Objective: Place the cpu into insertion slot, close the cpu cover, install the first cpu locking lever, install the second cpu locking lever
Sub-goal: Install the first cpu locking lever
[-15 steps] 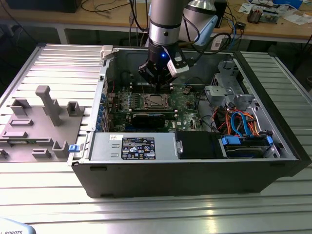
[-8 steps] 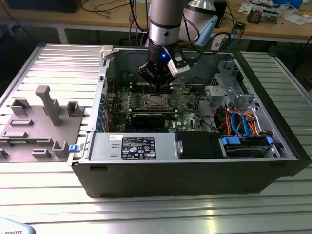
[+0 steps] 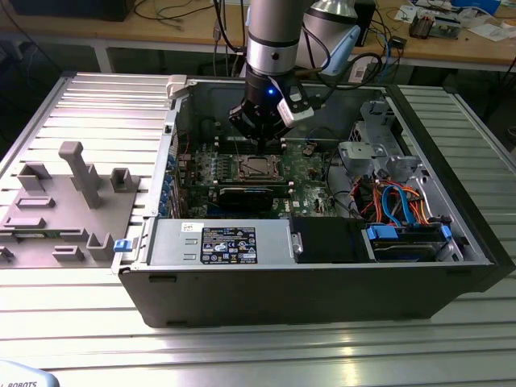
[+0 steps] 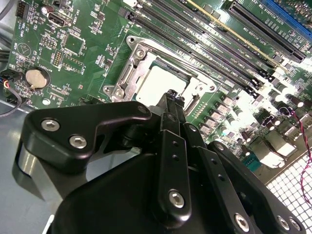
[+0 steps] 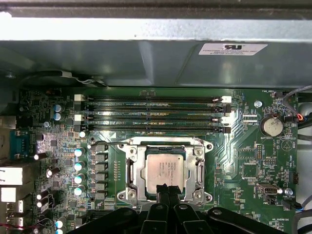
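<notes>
**CPU seated, cover down, levers still to judge**

We see the cpu lying flat in the slot on the green board, its silver top showing through the cut-out of the cover, which lies closed over it. So we judge the first two steps done. Whether either locking lever is latched, we cannot tell.

Our gripper hangs just above the cpu's near edge in both wrist views, fingers pressed together with nothing between them. In the exterior view the arm reaches down into the open case, over the socket.
</notes>
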Controlling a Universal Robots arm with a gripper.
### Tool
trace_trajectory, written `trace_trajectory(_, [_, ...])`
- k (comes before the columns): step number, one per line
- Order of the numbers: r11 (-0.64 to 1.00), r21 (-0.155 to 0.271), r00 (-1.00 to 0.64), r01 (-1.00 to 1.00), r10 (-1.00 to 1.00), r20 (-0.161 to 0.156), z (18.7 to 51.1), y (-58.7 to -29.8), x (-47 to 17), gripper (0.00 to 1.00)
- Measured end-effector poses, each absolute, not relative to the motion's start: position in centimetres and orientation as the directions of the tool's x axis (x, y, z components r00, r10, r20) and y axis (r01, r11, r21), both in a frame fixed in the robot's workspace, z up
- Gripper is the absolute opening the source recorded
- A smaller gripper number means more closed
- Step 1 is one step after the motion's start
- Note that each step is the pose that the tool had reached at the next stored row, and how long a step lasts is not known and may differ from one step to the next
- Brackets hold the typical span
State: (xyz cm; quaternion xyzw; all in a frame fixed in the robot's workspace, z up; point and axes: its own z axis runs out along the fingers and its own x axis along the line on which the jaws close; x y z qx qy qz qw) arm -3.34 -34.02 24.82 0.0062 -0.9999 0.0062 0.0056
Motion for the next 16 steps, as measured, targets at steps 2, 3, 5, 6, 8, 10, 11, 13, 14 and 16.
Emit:
trace_trajectory(2, [1.0, -0.012, -1.0, -0.013, -0.013, 0.011, 24.82, -34.02, -3.34, 0.11])
trace_trajectory(3, [1.0, -0.012, -1.0, -0.013, -0.013, 0.011, 24.82, -34.02, -3.34, 0.11])
trace_trajectory(5, [1.0, -0.012, -1.0, -0.014, -0.014, 0.011, 24.82, -34.02, -3.34, 0.11])
trace_trajectory(6, [1.0, -0.012, -1.0, -0.015, -0.015, 0.011, 24.82, -34.02, -3.34, 0.11])
trace_trajectory(8, [1.0, -0.012, -1.0, -0.018, -0.018, 0.011, 24.82, -34.02, -3.34, 0.11])
trace_trajectory(10, [1.0, -0.01, -1.0, -0.023, -0.023, 0.011, 24.82, -34.03, -3.35, 0.11])
trace_trajectory(11, [1.0, 0.001, -1.0, -0.025, -0.025, 0.011, 24.82, -34.03, -3.34, 0.11])
trace_trajectory(13, [0.999, 0.022, -1.0, -0.026, -0.026, 0.01, 24.81, -34.02, -3.34, 0.11])
trace_trajectory(14, [0.999, 0.03, -1.0, -0.027, -0.027, 0.01, 24.82, -34.02, -3.35, 0.11])
trace_trajectory(16, [0.999, 0.031, -0.999, -0.039, -0.039, 0.01, 24.82, -34.02, -3.35, 0.11])
